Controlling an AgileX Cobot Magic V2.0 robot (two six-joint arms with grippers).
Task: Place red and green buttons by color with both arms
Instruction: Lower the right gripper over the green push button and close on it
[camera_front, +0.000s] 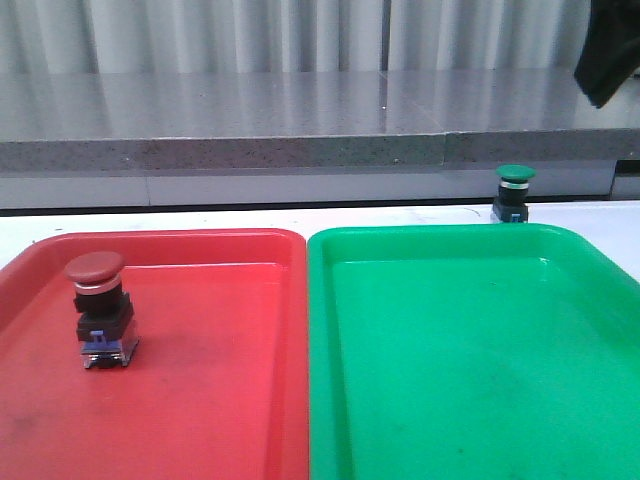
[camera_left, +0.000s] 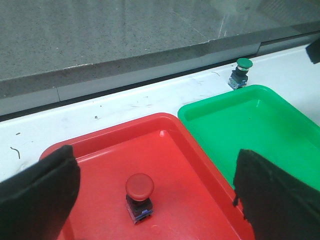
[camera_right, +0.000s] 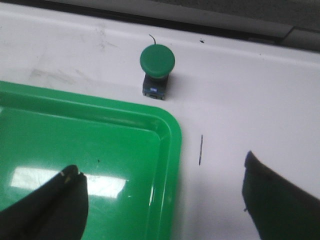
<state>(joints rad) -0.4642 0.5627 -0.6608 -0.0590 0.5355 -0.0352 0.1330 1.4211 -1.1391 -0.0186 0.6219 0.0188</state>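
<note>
The red button (camera_front: 97, 308) is standing upright inside the red tray (camera_front: 200, 420). The green button (camera_right: 156, 69) is sitting on the desk (camera_right: 250, 100) just beyond the green tray (camera_right: 100, 165), probably light, rigid, top-heavy; gripping its black body looks safest. Both the left pincer (camera_left: 155, 200) and the right pincer (camera_right: 162, 200) are gaping apart, empty.

Three cameras: one low and fixed in front, one riding on each wrist.

The front view looks level and forward across the red tray (camera_front: 200, 400) and green tray (camera_front: 480, 380) to the grey ledge (camera_front: 300, 150). The left wrist view looks down from higher up (both trays show). The right wrist view sits closest, probably steepest, over the green tray's corner. All three share the green button (camera_front: 514, 192).
</note>
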